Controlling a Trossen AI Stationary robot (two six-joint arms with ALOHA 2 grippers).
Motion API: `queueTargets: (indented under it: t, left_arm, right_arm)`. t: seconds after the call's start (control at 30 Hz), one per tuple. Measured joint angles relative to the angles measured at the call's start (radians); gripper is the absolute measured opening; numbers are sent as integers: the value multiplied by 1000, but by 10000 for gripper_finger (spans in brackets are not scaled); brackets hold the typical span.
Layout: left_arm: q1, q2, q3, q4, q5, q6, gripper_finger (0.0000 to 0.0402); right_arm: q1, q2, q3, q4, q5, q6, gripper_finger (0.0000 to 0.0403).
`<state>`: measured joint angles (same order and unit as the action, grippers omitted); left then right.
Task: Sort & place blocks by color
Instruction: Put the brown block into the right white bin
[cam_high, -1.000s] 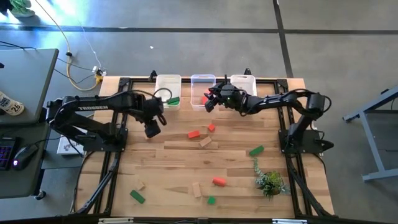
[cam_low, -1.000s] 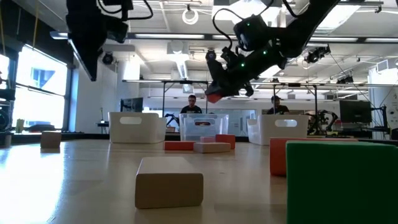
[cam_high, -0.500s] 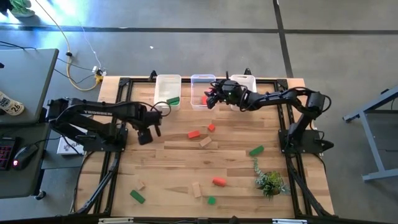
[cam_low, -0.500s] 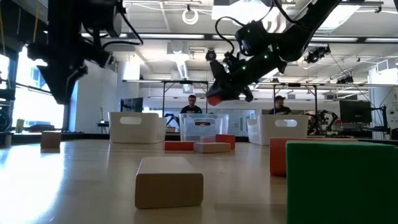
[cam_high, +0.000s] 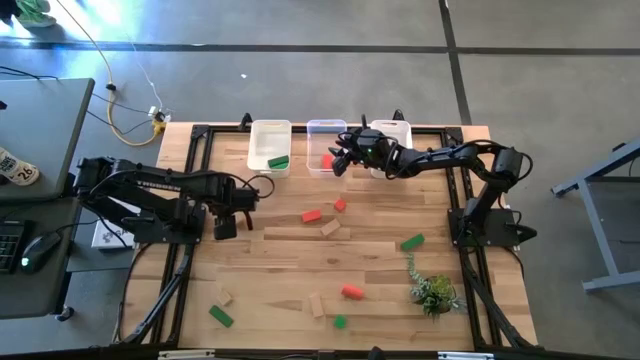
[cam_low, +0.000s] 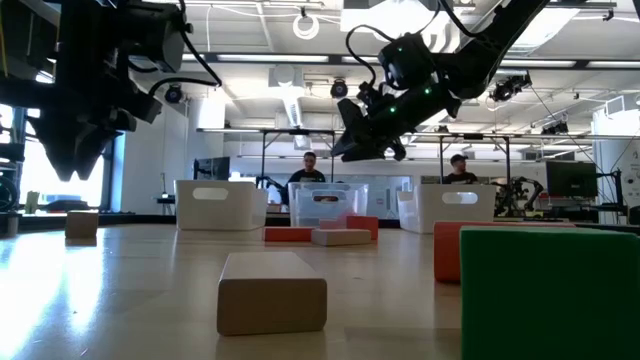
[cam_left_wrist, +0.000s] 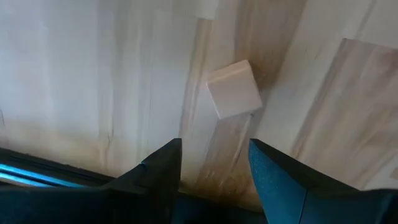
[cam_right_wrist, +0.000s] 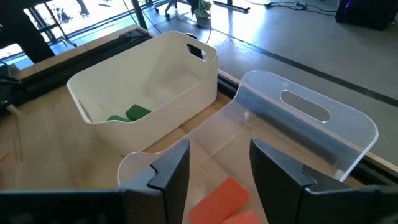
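Now the right gripper (cam_high: 340, 160), jaws apart and empty, hangs over the middle bin (cam_high: 325, 133) holding red blocks (cam_right_wrist: 217, 198), while loose blocks lie toward six o'clock, nearer this arm.

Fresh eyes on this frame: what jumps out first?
The right gripper hangs open over the clear middle bin at the table's far edge, with a red block lying in the bin below it. Loose blocks dot the table, such as a green one near the small plant. The left gripper hovers open at the left side.
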<state>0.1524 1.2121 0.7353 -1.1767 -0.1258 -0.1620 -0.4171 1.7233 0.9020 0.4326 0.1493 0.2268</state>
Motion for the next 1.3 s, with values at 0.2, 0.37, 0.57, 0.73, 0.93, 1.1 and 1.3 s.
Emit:
queueTargets:
  t: [0.2, 0.37, 0.57, 0.73, 0.93, 1.1, 1.3]
  left_arm:
    - [-5, 0, 0, 14, 77, 34, 175]
    - [-5, 0, 0, 20, 88, 25, 175]
    - [12, 1, 0, 110, 75, -178, 175]
    - [14, 1, 0, 114, 20, -337, 175]
    - [14, 1, -26, 160, 18, -454, 175]
    - [14, 2, -64, 192, 16, -489, 175]
    - [14, 2, -105, 214, 28, -501, 175]
  right_arm:
    - [0, 0, 0, 35, 0, -36, 156]
    - [0, 0, 0, 70, -11, -47, 156]
    - [1, 0, 1, 70, -49, -45, 156]
    - [6, 0, 0, 68, -53, -45, 156]
    - [7, 0, 1, 67, -53, -45, 156]
    - [7, 0, 1, 66, -55, -45, 156]
    - [7, 0, 1, 66, -55, -45, 156]
